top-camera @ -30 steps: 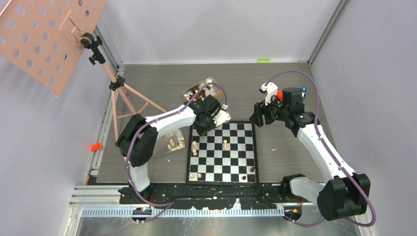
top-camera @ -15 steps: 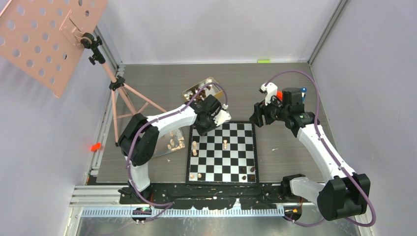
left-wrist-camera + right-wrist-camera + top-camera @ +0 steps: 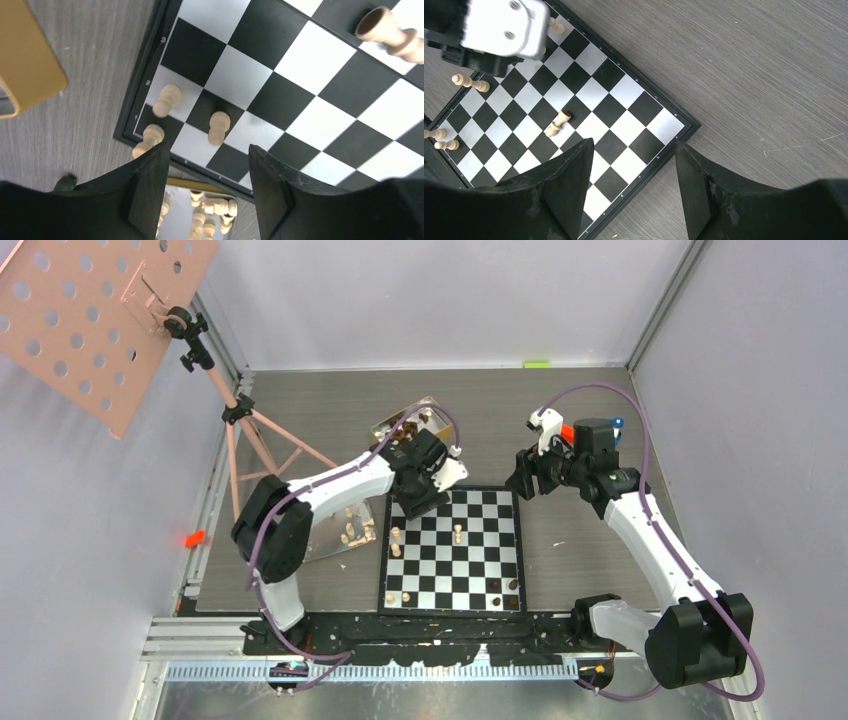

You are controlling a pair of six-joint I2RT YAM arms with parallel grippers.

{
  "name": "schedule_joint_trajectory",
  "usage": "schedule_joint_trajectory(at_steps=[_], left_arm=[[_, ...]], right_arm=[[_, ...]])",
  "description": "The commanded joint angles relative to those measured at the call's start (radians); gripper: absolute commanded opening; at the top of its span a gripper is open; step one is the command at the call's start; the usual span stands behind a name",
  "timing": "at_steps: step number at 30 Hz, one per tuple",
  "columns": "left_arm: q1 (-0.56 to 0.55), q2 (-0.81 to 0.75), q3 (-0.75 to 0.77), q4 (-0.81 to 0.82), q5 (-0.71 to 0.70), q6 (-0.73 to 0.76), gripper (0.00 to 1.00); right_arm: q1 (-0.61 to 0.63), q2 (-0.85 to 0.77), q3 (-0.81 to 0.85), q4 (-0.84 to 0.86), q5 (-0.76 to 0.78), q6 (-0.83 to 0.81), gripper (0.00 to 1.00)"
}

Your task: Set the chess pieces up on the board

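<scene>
The board (image 3: 470, 565) lies between my arms, black and silvery-white checks. My left gripper (image 3: 410, 504) hovers over its far-left corner, jaws open and empty (image 3: 207, 152). Just ahead of those fingers three pale chess pieces (image 3: 218, 127) stand on the corner squares. A further pale piece (image 3: 387, 32) is farther in on the board. My right gripper (image 3: 521, 483) hangs above the board's far-right corner, open with nothing in it (image 3: 634, 150). Dark pieces (image 3: 505, 593) sit at the near right, and pale ones (image 3: 400, 597) at the near left.
A clear tray (image 3: 345, 530) holding several pale pieces lies left of the board. A gold tin (image 3: 410, 425) stands behind my left wrist. A tripod (image 3: 250, 435) with a pink perforated panel occupies the far left. Colourful blocks (image 3: 570, 430) sit behind my right arm.
My left gripper's jaws have opened over the far-left corner and the wrist has shifted slightly away from me. The right arm has not moved.
</scene>
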Motion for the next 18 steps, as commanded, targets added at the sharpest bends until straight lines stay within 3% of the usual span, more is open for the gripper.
schedule_joint_trajectory(at_steps=[1, 4, 10, 18], left_arm=[[0.004, -0.152, 0.004, -0.030, 0.041, 0.011, 0.65], [-0.002, -0.232, -0.038, -0.066, 0.107, 0.064, 0.70], [-0.107, -0.384, -0.179, -0.130, 0.172, 0.177, 0.70], [-0.221, -0.398, -0.292, -0.162, 0.286, 0.186, 0.65]], right_arm=[[-0.004, 0.002, 0.007, 0.003, -0.032, -0.015, 0.67], [-0.003, -0.001, 0.007, 0.002, -0.026, -0.018, 0.67], [-0.003, 0.005, 0.004, 0.004, -0.018, -0.026, 0.67], [-0.004, 0.012, -0.001, 0.003, -0.011, -0.034, 0.67]])
